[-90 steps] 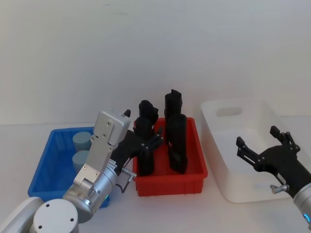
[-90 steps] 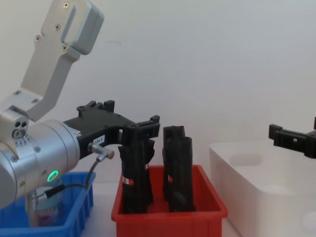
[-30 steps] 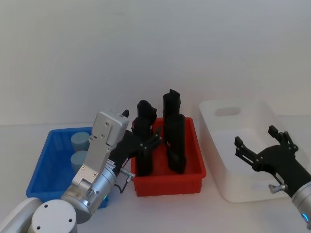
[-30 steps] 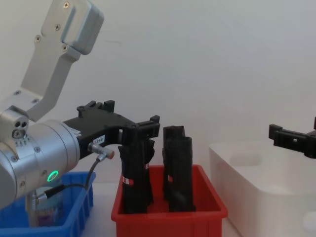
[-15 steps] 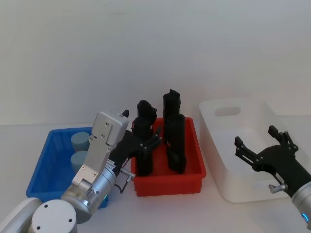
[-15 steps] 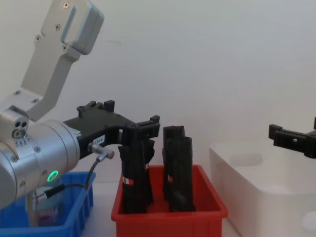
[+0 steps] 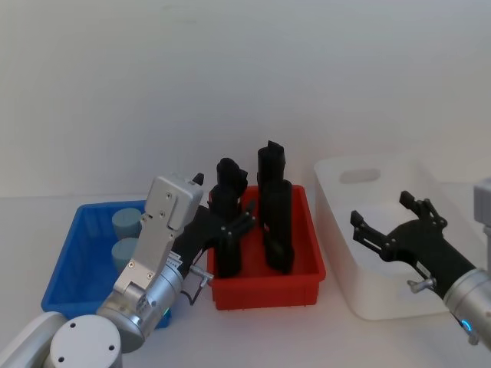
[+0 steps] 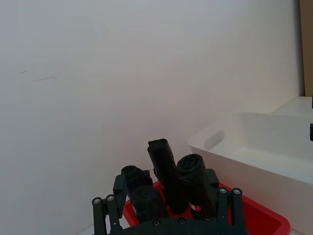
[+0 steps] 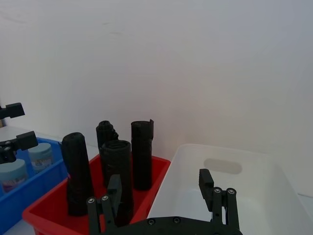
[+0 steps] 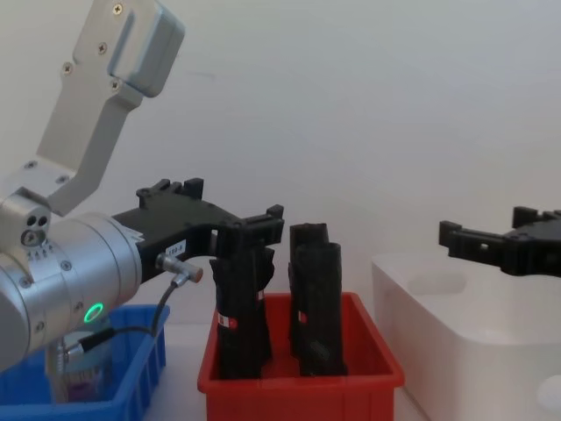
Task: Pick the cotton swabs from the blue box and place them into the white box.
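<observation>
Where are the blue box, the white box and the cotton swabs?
the blue box (image 7: 83, 257), head view, its bare floor.
the white box (image 7: 380, 299), head view, its near wall.
the cotton swabs (image 7: 126, 223), head view, the farther tub's lid.

The left arm is built of brushed silver cylinders. Its round wrist housing carries a glowing green ring light and small recessed screws, and its flat, pale grey boxy link is dotted with screws too. A thin black cable runs from a silver plug. The left gripper is matte black with a white printed label. The right gripper is the same angular black, on a silver wrist with a small blue light.
</observation>
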Available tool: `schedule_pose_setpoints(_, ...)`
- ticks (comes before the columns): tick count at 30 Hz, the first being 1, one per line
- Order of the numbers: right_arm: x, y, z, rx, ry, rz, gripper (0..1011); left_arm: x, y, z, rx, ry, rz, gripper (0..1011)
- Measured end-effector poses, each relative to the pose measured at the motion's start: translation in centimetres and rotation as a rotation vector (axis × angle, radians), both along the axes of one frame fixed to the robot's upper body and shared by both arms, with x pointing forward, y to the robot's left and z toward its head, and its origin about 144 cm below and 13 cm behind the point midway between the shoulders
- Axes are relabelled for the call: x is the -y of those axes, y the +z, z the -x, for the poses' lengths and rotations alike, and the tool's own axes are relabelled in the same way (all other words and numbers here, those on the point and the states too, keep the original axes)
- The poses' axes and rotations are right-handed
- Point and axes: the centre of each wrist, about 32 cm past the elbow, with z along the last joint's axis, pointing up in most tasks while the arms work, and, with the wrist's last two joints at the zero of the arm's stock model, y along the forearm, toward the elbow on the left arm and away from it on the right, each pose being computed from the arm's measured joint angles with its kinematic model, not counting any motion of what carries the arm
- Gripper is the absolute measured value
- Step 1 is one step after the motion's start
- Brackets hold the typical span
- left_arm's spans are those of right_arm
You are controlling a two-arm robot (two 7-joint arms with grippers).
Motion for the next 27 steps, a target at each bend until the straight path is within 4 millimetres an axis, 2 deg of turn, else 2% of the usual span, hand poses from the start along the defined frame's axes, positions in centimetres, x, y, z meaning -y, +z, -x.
schedule_pose_setpoints(13,-0.5,2.6,-4.7,-0.070,0.158,0.009,1002,0.0,0.0,0.0,0.000,0.000,0.000,1004)
schedule_pose_setpoints(19,-1.3,4.2,-7.2,-0.125,0.223,0.038,1002,0.0,0.0,0.0,0.000,0.000,0.000,1004)
schedule_pose_setpoints(27,-2.8,5.2,-9.3,-0.173,0.262,0.092,1002,0.0,0.0,0.0,0.000,0.000,0.000,1004)
